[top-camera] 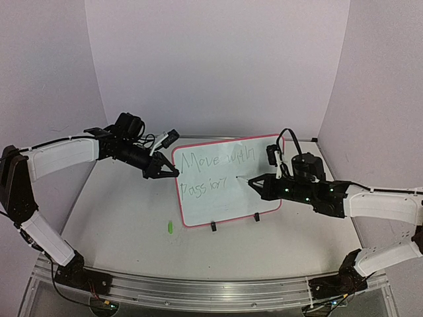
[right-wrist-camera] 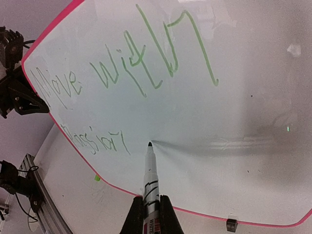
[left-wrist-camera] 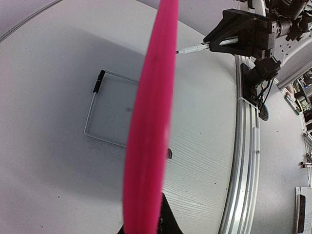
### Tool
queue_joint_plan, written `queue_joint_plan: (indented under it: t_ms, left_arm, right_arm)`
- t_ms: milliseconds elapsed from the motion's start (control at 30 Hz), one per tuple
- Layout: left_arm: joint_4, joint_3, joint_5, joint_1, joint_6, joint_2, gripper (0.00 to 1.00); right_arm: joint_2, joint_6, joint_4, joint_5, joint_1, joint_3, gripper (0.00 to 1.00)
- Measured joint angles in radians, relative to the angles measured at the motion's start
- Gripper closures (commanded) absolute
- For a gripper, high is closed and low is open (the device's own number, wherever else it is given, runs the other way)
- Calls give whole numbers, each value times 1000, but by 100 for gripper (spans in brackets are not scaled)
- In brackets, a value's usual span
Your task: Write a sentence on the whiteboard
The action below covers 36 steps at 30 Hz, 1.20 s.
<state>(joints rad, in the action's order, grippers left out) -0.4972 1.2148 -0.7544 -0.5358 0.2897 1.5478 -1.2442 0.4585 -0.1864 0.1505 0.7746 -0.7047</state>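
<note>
My right gripper [right-wrist-camera: 151,204] is clamped on a marker [right-wrist-camera: 149,168], tip touching the whiteboard [right-wrist-camera: 253,87] just right of the lower line of the green sentence [right-wrist-camera: 146,68]. My left gripper [top-camera: 170,173] pinches the whiteboard's left frame edge. The whiteboard stands tilted on the table [top-camera: 119,218].

My left arm [top-camera: 59,155] rises from its base at the near edge, bends at an elbow pushed far out to the left, and stretches inward with the wrist about level, its jaws closed on the left edge of the whiteboard [top-camera: 221,201]. My right arm [top-camera: 380,205] mirrors it from the other side, elbow out, forearm running low and leftward. Its jaws are clamped around a marker [right-wrist-camera: 150,178] that sticks straight out ahead of them.
</note>
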Motion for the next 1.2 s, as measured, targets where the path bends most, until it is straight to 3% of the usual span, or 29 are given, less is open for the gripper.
queue_joint_plan:
  t_ms: [1200]
  left_arm:
    - [0,0,0,0,0,0,100]
  right_arm:
    - [-23,39,-8,11,0,35,100]
